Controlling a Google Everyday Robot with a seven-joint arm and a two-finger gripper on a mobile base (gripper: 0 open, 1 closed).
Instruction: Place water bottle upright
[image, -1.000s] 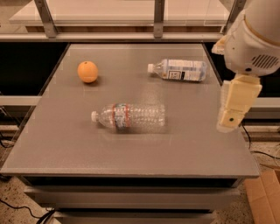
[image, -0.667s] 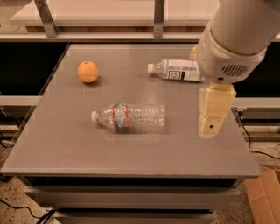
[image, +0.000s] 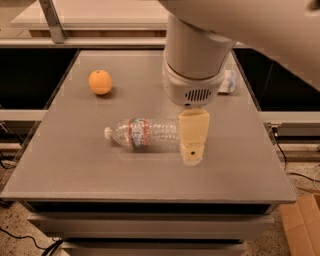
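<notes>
The water bottle (image: 145, 134) lies on its side in the middle of the grey table (image: 75, 165), white cap pointing left, red-orange band near its shoulder. My gripper (image: 192, 145) hangs from the large white arm and sits over the bottle's base end at the right, hiding that end. Whether it touches the bottle cannot be told.
An orange (image: 100, 82) sits at the back left of the table. A second bottle with a white-and-blue label (image: 227, 81) lies at the back right, mostly hidden behind the arm. A cardboard box (image: 302, 225) is on the floor at the right.
The arm has swung left and toward the table's middle, from beside the right edge to over the base end of the water bottle. The bottle and orange have not moved.
</notes>
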